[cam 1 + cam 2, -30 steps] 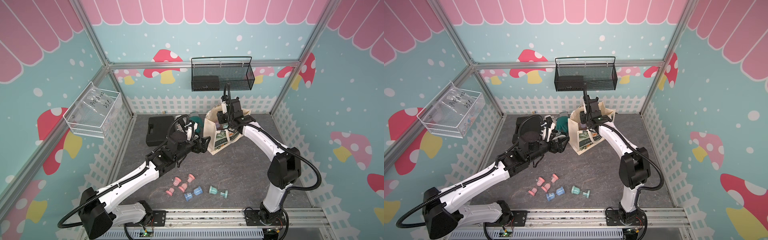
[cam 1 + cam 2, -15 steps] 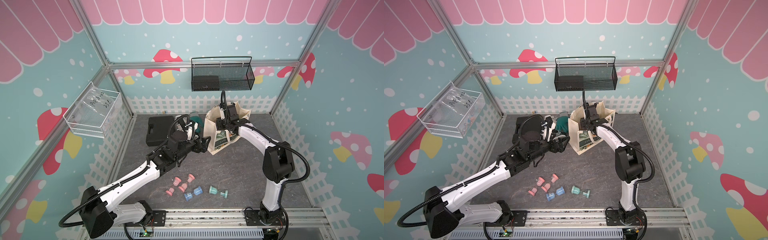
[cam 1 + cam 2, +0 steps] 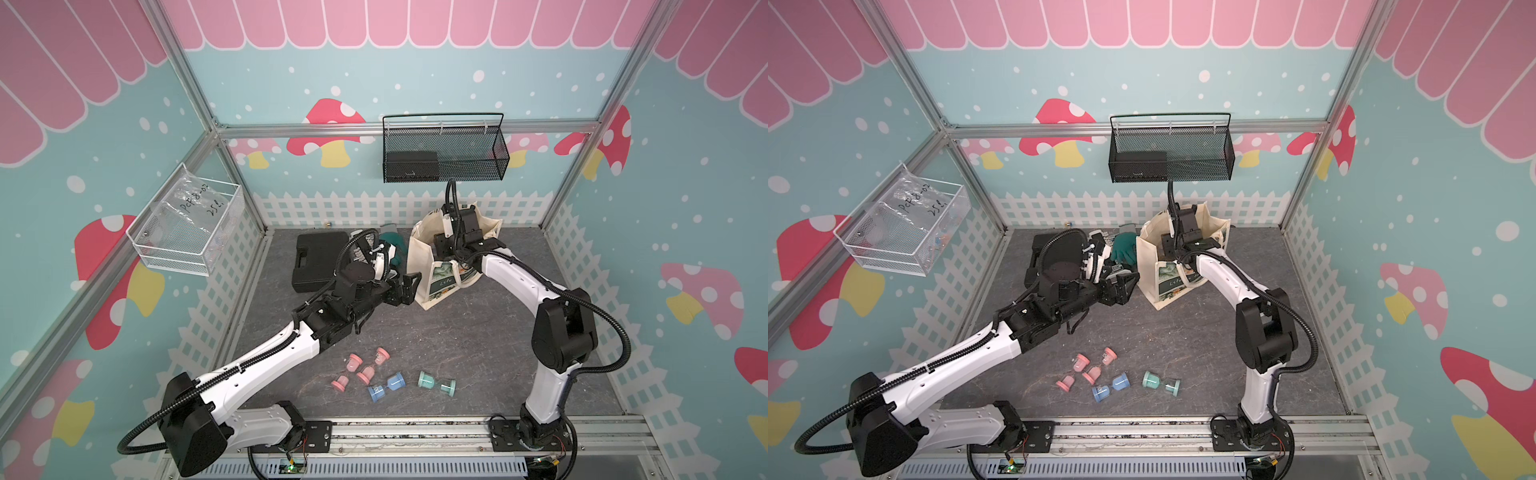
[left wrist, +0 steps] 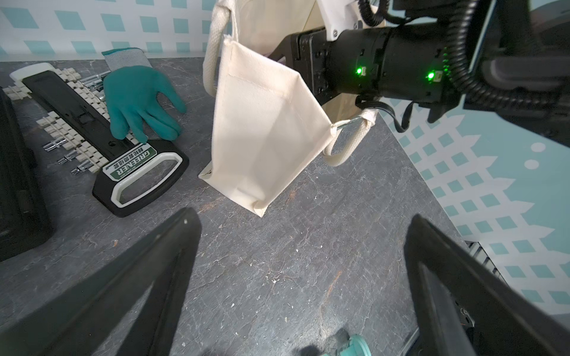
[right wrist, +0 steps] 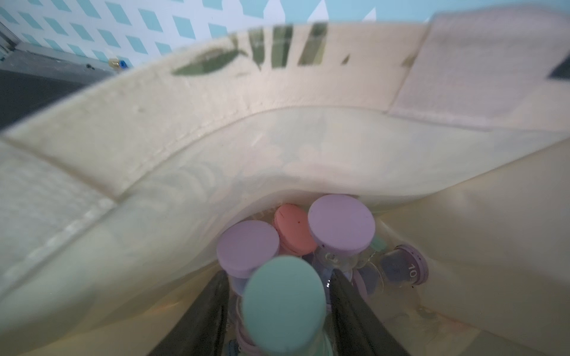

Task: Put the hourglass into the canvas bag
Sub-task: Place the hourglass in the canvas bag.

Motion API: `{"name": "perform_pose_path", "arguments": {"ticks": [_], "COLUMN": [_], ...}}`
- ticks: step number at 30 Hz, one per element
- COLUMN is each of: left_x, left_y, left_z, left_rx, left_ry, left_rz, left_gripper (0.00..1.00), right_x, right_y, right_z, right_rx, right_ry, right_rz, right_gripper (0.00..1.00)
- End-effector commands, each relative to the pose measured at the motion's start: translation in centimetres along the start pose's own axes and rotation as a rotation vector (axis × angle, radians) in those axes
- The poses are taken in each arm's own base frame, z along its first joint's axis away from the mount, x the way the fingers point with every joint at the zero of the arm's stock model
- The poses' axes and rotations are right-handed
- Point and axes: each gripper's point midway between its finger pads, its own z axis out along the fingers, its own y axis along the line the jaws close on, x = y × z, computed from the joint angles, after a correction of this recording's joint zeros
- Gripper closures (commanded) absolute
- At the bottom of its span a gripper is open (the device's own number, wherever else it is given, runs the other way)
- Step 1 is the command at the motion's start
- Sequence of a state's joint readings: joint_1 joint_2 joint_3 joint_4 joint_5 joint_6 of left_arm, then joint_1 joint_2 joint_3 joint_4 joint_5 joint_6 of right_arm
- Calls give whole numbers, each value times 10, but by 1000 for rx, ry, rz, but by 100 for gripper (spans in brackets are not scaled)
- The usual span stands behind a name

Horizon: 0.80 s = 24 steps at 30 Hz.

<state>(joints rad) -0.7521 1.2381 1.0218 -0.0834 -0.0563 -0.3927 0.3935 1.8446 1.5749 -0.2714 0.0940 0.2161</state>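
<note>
The cream canvas bag stands upright at the back of the floor. My right gripper reaches down into its open mouth. In the right wrist view a teal hourglass sits between the fingers with a gap on each side, so the jaws stand open. It rests on purple and coral hourglasses lying in the bag. My left gripper hangs open and empty beside the bag's lower corner. Several pink, blue and teal hourglasses lie on the floor in front.
A black case, a green glove and a black tool holder lie left of the bag. A black wire basket hangs on the back wall above the bag. A white wire basket hangs on the left wall.
My right gripper has gone down from above the bag's mouth into the bag, and its jaws have spread apart around the teal hourglass. The left arm has barely moved.
</note>
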Motion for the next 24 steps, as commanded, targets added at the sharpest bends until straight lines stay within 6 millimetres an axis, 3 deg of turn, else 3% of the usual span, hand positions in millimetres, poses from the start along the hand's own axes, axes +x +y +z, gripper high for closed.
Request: {"name": "perform_pose_path", "arguments": {"ticks": [1,8,14,24], "left_x": [-17,-18,-16,7], "left_y": [-4,-5,-5,8], "left_z": [-7,-11,-19,-41], "left_rx": [13,21,22,-16], "left_ry": [-47,-50,-39,26], "left_rz": [-14,-18,-19,-14], "left_gripper": [0,1,1,1], "right_x": [-27,-47,-50,-7], "right_y": [4,17,36,81], "right_z": [-26,-64,-100,-151], "right_rx": [-36,-119,-203,-303], "right_ry": [-87,-160,-200,-139], "right_rz": [-4,2,-1,-78], "right_gripper": [41,35,32,28]}}
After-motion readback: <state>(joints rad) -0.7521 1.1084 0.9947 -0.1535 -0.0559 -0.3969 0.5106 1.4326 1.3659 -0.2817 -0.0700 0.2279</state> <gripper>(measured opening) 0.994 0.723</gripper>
